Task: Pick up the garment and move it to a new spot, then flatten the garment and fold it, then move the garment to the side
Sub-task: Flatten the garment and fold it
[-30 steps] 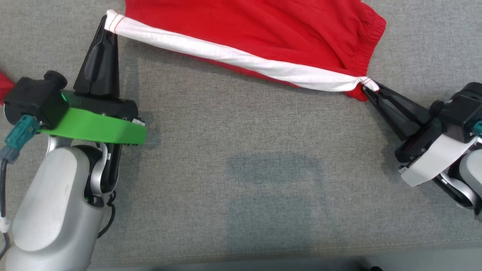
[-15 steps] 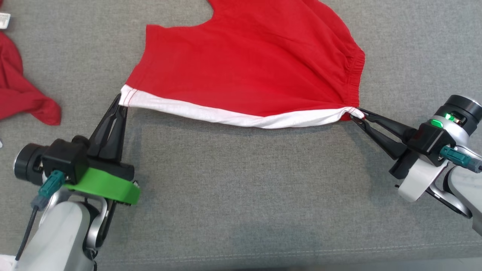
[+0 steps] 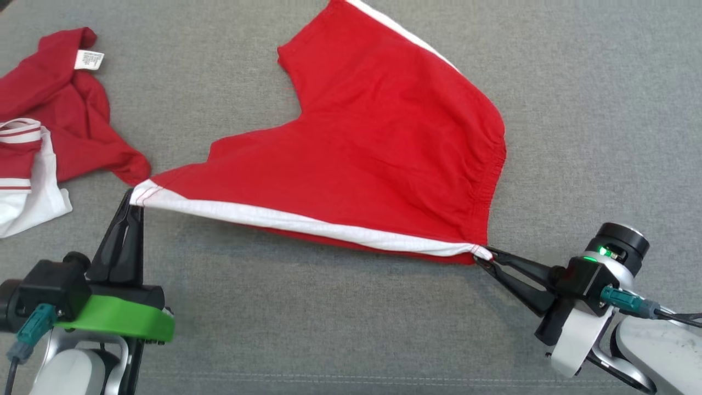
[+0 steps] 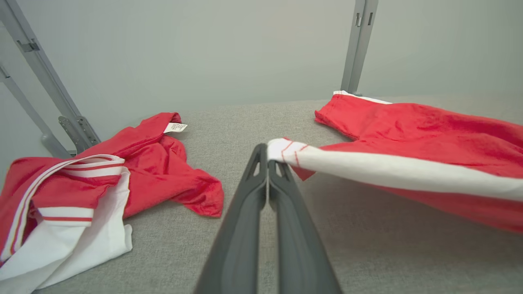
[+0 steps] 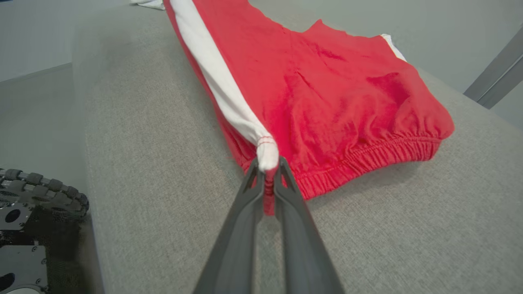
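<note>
The garment (image 3: 378,159) is a pair of red shorts with a white side stripe and an elastic waistband, spread over the grey cushion. My left gripper (image 3: 133,198) is shut on the leg-hem end of the white stripe (image 4: 286,151). My right gripper (image 3: 485,255) is shut on the waistband end of that stripe (image 5: 267,157). The stripe hangs taut between the two grippers, slightly above the cushion, while the rest of the garment (image 5: 335,94) trails on the surface behind. The garment's far leg runs off the top edge of the head view.
A heap of other red and white clothes (image 3: 49,137) lies at the left, close to my left gripper. Metal frame posts (image 4: 359,45) stand behind the cushion by a pale wall. The cushion's front seam (image 3: 351,378) runs near my arms. A wheeled base (image 5: 32,212) sits beside the cushion.
Both grippers have drawn the garment toward the cushion's front edge while still shut on the stripe. The head camera has shifted, bringing the clothes heap and more of the shorts into view.
</note>
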Robot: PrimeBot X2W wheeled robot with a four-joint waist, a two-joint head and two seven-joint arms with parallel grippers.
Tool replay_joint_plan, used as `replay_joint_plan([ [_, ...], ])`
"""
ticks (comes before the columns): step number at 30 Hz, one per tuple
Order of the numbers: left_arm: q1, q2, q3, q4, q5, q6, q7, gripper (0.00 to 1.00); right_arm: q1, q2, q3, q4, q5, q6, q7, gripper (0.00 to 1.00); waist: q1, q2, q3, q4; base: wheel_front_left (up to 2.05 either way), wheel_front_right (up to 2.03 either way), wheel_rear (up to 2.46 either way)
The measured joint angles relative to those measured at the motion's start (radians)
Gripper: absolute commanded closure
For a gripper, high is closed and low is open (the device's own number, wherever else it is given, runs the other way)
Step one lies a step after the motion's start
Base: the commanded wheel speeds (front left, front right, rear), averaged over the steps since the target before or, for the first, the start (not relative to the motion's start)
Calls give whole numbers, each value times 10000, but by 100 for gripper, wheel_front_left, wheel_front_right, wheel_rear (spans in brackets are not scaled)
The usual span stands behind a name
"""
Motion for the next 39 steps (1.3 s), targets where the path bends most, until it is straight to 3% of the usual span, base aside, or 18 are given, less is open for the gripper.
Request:
replay_joint_plan([
  [8, 1204, 130, 297, -364, -173, 42, 257, 100, 237, -173, 98, -119, 33, 12, 0, 100, 0, 0, -502, 224, 0, 0, 0],
  [15, 1681, 328, 577, -366, 46, 50, 328, 100, 828, 151, 683, 0, 123, 100, 0, 100, 0, 0, -526, 208, 0, 0, 0],
  [32, 2356, -92, 479, 552, 71, 119, 447, 100, 951, 349, 1423, 570, -153, 186, 13, 100, 0, 0, -722, 227, 0, 0, 0],
  [34, 2352, -153, 470, 685, 69, 130, 443, 100, 893, 472, 1570, 602, -272, 188, 15, 95, 0, 0, -768, 233, 0, 0, 0],
  [35, 2348, -192, 454, 780, 69, 130, 443, 100, 854, 514, 1661, 623, -351, 188, 15, 88, 0, 0, -794, 232, 0, 0, 0],
  [37, 2346, -240, 318, 1022, 65, 134, 454, 100, 770, 579, 1770, 665, -522, 188, 17, 51, 0, 0, -845, 226, 0, 0, 0],
  [38, 2345, -284, 263, 1149, 56, 134, 456, 100, 725, 633, 1824, 694, -593, 188, 17, 25, 0, 0, -871, 223, 0, 0, 0],
  [39, 2346, -297, 178, 1285, 58, 125, 474, 85, 707, 719, 1866, 717, -627, 190, 17, 0, -1, 0, -899, 220, 0, 0, 0],
])
